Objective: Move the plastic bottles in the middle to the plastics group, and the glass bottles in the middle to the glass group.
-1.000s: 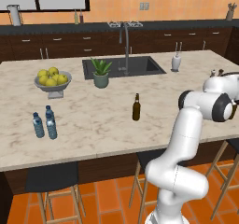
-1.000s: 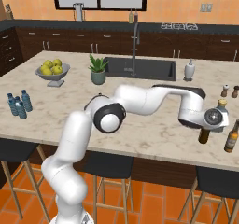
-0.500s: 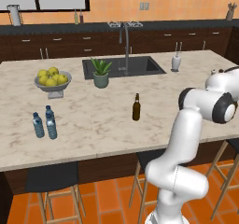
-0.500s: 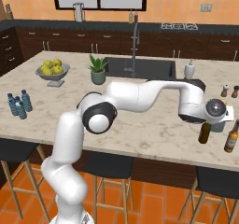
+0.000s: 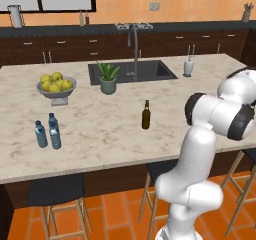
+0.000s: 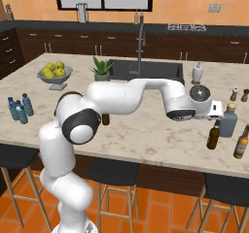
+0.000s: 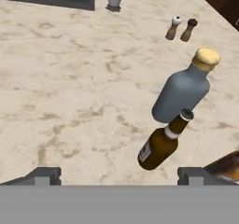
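My gripper (image 7: 119, 176) is open with nothing between its fingertips, and it hovers over the counter's right end (image 6: 217, 111). Just ahead of it, a dark brown glass bottle (image 7: 163, 143) (image 6: 213, 135) stands beside the squat grey-blue bottle (image 7: 182, 94) (image 6: 228, 121) of the glass group. A second brown bottle (image 6: 240, 142) (image 7: 226, 164) stands to their right. Another brown bottle (image 5: 146, 115) is alone mid-counter. At the left end, small clear water bottles with blue caps (image 5: 48, 133) (image 6: 19, 108) form the plastics group.
Salt and pepper shakers (image 7: 181, 29) and a white dispenser (image 5: 188, 66) stand beyond the glass group. A fruit bowl (image 5: 56, 86), a potted plant (image 5: 108, 79) and the sink (image 5: 150, 71) line the far side. Stools sit under the front edge.
The hand has drawn back, up and to the left, from the brown bottle beside the grey-blue one, which now stands free. The jaws stayed wide.
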Motion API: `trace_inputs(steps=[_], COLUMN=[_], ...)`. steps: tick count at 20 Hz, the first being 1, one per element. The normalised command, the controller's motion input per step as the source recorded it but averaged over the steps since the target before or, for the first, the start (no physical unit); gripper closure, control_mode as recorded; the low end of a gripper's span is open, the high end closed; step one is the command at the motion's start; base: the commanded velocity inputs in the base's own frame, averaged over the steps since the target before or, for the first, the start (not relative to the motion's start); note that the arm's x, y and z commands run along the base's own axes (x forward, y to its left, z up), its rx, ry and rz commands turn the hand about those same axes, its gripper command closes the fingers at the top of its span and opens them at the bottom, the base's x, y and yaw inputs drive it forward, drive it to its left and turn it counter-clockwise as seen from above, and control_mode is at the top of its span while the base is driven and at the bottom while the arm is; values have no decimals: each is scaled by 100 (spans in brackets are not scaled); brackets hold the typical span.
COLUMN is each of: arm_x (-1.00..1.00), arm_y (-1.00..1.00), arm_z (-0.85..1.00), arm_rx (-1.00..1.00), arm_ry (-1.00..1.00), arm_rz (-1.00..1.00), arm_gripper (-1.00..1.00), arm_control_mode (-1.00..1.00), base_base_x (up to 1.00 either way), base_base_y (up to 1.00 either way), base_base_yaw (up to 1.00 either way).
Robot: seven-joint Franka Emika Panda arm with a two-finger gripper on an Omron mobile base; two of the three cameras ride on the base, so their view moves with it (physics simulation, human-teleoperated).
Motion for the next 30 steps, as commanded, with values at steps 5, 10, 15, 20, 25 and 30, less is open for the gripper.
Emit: trace_inputs(steps=[5, 10, 15, 20, 25, 30], arm_x=[0, 0, 0, 0, 0, 0], arm_y=[100, 100, 100, 100, 68, 90], arm_z=[-32, -16, 23, 73, 23, 21], arm_rx=[4, 2, 0, 1, 15, 9], arm_ry=[0, 5, 30, 26, 0, -7], arm_rz=[2, 18, 19, 15, 12, 0], arm_gripper=[-100, -100, -100, -100, -100, -100], arm_control_mode=[-100, -100, -100, -100, -100, -100], base_base_x=[0, 0, 0, 0, 0, 0], base_base_y=[0, 0, 0, 0, 0, 0], base_base_yaw=[0, 0, 0, 0, 0, 0])
